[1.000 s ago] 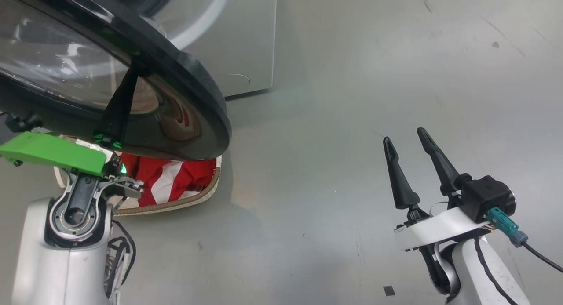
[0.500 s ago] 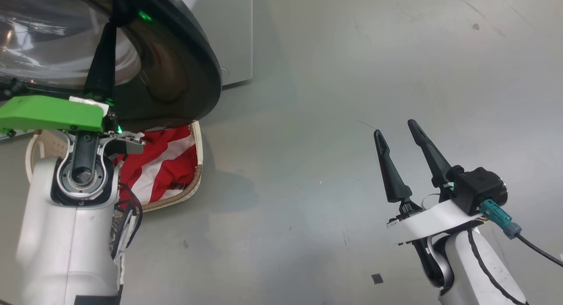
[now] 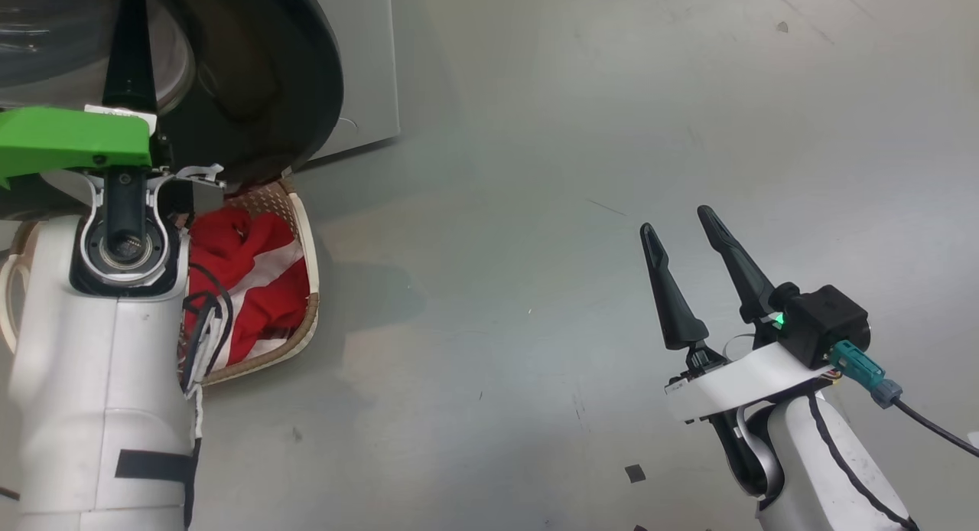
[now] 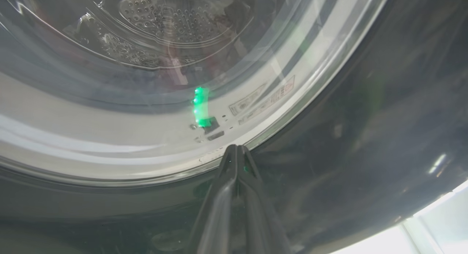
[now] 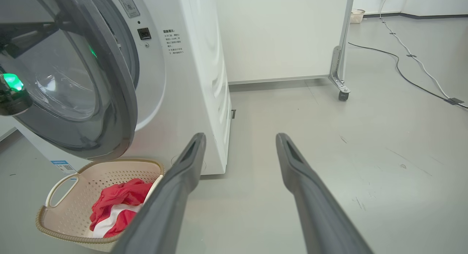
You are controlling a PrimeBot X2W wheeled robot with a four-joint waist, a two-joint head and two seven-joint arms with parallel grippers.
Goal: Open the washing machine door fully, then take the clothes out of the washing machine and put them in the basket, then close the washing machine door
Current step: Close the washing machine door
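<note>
Broadly, a grey floor (image 3: pixel 535 210) spreads across the scene, and the washing machine (image 5: pixel 193 85) stands on it, white and boxy. The washing machine door (image 5: pixel 120 100) hangs partly open, swung out at an angle from the machine's front, its glass bowl bulging toward the drum. Below the door's lower edge, on the floor just beside the machine's front, sits the basket (image 5: pixel 82 188), one white handle facing away from the machine. The clothes (image 5: pixel 120 195) lie heaped inside it, red with a white stripe, bunched toward the end nearer the right arm.

In the left wrist view, the left gripper (image 4: pixel 237 149) is closed, its two dark fingers pressed together with nothing between them, tips against the door's outer face where the clear glass meets the black rim. The right gripper (image 3: pixel 676 219) hangs above bare floor, well apart from the basket, jaws spread wide and empty.
</note>
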